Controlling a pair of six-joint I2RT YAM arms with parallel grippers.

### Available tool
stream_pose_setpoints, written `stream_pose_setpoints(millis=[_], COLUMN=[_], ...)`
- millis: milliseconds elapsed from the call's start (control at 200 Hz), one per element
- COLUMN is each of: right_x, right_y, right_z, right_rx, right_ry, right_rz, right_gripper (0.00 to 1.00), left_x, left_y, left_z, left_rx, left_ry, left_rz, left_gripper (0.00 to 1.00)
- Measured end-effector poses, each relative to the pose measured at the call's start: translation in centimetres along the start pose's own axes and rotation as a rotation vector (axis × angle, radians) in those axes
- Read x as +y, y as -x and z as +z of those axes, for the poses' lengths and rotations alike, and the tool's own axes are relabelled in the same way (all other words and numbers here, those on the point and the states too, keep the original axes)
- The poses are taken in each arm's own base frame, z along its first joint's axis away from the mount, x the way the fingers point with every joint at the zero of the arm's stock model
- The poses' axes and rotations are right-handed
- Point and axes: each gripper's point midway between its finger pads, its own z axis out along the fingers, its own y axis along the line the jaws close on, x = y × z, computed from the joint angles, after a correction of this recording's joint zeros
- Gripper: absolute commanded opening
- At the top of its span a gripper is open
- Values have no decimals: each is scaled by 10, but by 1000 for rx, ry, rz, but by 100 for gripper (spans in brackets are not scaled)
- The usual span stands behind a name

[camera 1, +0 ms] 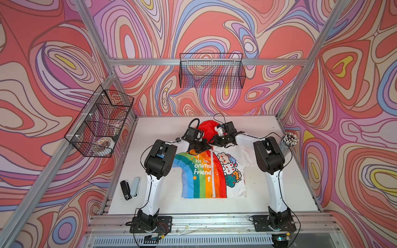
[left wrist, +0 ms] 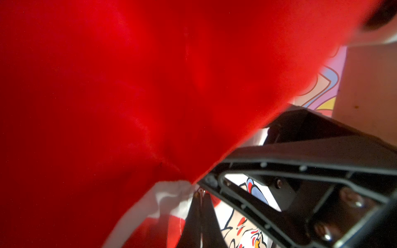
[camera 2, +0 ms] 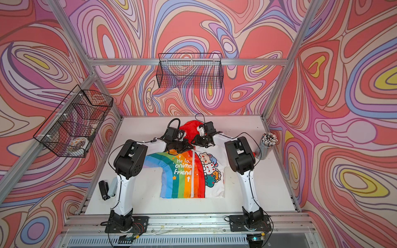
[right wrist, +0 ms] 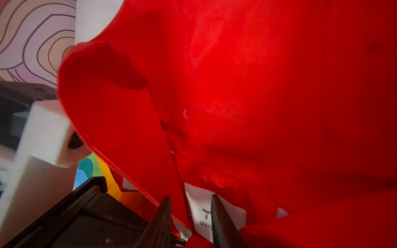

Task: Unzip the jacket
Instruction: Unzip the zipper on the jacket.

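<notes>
The jacket lies flat on the tabletop, hood at 12 o'clock, zipper running down to 6; at its collar end the left end effector, coming from 9, is pinched shut, and the right end effector, from 3, stands slightly parted astride the neck label.

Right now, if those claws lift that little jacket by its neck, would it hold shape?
Probably not: the jacket lies flat and wrinkled, so it should droop. Its hood is bunched in soft folds, suggesting light, limp cloth.
</notes>
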Motion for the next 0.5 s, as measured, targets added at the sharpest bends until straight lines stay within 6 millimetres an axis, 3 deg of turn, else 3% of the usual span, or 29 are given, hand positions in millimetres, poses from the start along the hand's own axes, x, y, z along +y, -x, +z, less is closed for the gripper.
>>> stream_pose_setpoints(millis=[501], right_x=[13], right_y=[5], right_z=[-2], right_rx=[-22], right_ry=[40], right_rz=[-40], right_gripper=[38], left_x=[1], left_y=[0], left_z=[2], left_rx=[-19], left_ry=[-20], left_rz=[-7], left_gripper=[0])
